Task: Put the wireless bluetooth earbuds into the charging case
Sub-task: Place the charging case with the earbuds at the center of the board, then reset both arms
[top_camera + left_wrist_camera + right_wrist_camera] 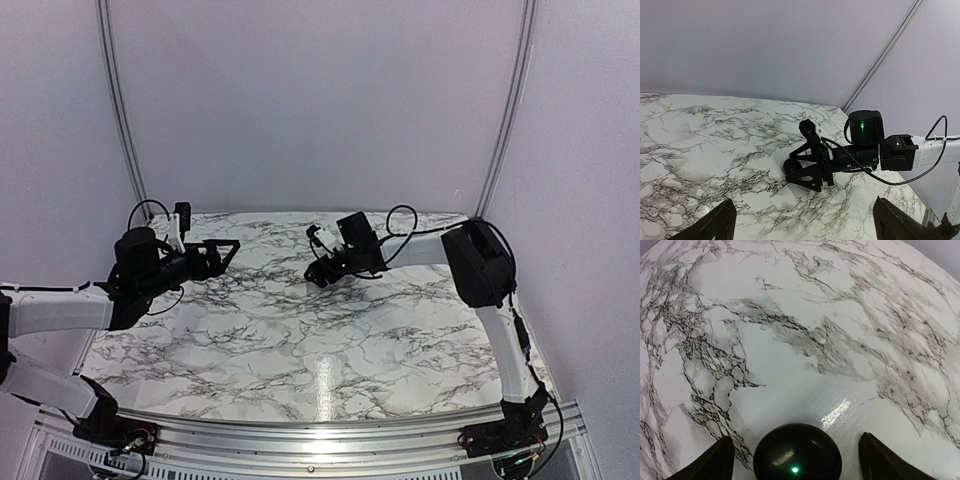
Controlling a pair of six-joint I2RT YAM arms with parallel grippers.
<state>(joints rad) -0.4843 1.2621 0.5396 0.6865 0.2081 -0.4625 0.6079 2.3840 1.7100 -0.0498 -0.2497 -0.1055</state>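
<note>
round black charging case (797,452) sits on the marble table (805,315), looks closed, green light lit
right gripper (316,274) straddles the case low over the table, its fingers (715,462) spread with a gap on each side (nothing clamped); left gripper (228,248) hangs over the table's far left, jaws wide apart and empty; earbuds cannot be made out in any view

Marble-patterned tabletop (300,340), pale walls (320,100), metal rail (330,440) along near edge.
</note>
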